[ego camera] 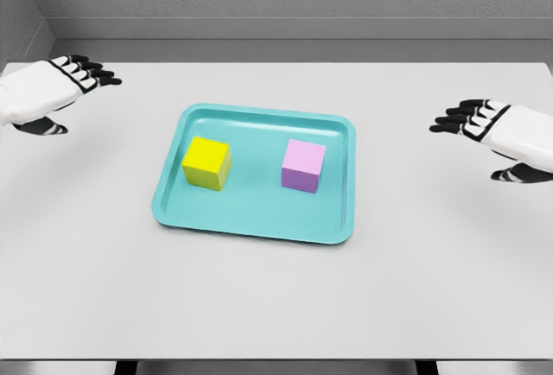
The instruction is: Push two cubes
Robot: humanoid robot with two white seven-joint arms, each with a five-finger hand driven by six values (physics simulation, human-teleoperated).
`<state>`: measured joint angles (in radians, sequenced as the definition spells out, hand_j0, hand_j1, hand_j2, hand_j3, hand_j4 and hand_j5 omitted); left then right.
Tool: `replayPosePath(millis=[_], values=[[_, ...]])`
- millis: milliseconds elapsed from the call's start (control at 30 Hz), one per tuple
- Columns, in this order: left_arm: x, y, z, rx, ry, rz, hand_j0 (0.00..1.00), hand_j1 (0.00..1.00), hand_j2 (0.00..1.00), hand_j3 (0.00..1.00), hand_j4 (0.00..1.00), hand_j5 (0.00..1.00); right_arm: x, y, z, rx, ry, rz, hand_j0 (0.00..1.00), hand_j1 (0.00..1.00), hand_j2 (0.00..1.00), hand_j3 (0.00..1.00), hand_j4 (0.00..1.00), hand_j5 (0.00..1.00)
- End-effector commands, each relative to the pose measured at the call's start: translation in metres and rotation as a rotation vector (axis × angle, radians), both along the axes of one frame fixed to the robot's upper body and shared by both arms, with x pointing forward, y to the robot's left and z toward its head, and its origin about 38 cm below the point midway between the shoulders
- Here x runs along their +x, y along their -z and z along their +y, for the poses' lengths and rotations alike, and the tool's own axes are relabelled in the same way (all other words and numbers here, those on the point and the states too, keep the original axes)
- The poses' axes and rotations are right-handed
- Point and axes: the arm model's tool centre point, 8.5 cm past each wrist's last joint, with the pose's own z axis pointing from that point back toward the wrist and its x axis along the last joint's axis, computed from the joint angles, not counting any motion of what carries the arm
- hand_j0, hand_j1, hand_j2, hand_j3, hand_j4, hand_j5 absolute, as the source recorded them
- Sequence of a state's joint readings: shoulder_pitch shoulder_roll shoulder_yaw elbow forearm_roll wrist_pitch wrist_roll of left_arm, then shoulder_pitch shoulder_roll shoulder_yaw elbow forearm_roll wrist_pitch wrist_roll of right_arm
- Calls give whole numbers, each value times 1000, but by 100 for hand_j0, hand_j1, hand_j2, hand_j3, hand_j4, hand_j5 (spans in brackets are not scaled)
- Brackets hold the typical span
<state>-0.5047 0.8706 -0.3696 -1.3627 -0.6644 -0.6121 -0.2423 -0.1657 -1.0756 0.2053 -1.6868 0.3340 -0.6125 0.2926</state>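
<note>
My left hand hovers over the pale grey worktop, well apart from the shallow teal plastic tray and off to its far left. Its black-tipped fingers are stretched out and loosely spread, pointing toward the tray, holding nothing. My right hand hangs on the tray's other side, also well clear of its rim, palm turned inward, its fingers extended and relaxed toward the tray, the thumb hanging below them. Inside the tray sit the two cubes: the plain yellow cube in the left half and the plain lilac cube in the right half, apart from each other. Neither cube bears any writing or label.
</note>
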Motion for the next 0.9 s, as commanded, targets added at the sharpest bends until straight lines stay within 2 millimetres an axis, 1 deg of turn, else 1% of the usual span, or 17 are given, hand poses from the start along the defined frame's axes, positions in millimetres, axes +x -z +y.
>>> replayPosePath(millis=[0,167,233,267,300,367,433,467,533,567,600,633,667,700,733,767,867], values=[[1,2,-5,-10,7,3,100,100,100,100,100,100,-1,2,1,-4,-3,6,100,100,100,100,100,100],[1,3,-6,-4,11,8,100,100,100,100,100,100,3,-5,3,-4,-7,-20,100,100,100,100,100,100],[1,3,-6,-4,11,8,100,100,100,100,100,100,7,-20,1,16,-4,-48,100,100,100,100,100,100],[1,5,-7,0,15,13,100,100,100,100,100,100,7,-21,3,17,-14,-43,100,100,100,100,100,100],[1,6,-7,7,14,22,100,100,100,100,100,100,10,-34,7,-28,-29,-78,100,100,100,100,100,100],[0,19,-13,55,21,93,100,100,100,100,100,100,17,-38,3,-201,-18,-74,100,100,100,100,100,100],[3,29,-27,108,49,157,100,100,100,100,100,100,23,-25,16,-243,-27,-72,93,93,93,93,93,93],[4,31,-30,122,56,165,100,100,100,100,100,100,27,-20,27,-232,-35,-90,93,93,93,93,93,93],[5,33,-35,135,63,177,100,100,100,100,100,100,34,-4,47,-256,-61,-48,93,93,93,93,93,93],[7,36,-39,154,68,202,90,90,90,90,90,90,40,-4,56,-267,-82,-49,91,91,91,91,91,91],[9,38,-46,164,83,211,85,85,85,85,85,85,49,-13,62,-280,-98,-64,91,91,91,91,91,91],[10,40,-51,162,92,213,81,81,81,81,81,81,53,-16,66,-304,-103,-57,91,91,91,91,91,91],[11,40,-53,162,93,211,81,81,81,81,81,81,56,-12,71,-300,-106,-41,91,91,91,91,91,91],[12,41,-56,158,99,212,80,80,80,80,80,80,59,-16,71,-299,-103,-49,91,91,91,91,91,91],[12,42,-59,161,107,214,80,80,80,80,80,80,60,-12,71,-301,-104,-36,91,91,91,91,91,91],[13,42,-62,173,113,221,77,77,77,77,77,77,62,-2,74,-302,-111,-10,90,90,90,90,90,90],[15,45,-68,167,120,230,75,75,75,75,75,75,72,22,95,-276,-141,44,87,87,87,87,87,87]])
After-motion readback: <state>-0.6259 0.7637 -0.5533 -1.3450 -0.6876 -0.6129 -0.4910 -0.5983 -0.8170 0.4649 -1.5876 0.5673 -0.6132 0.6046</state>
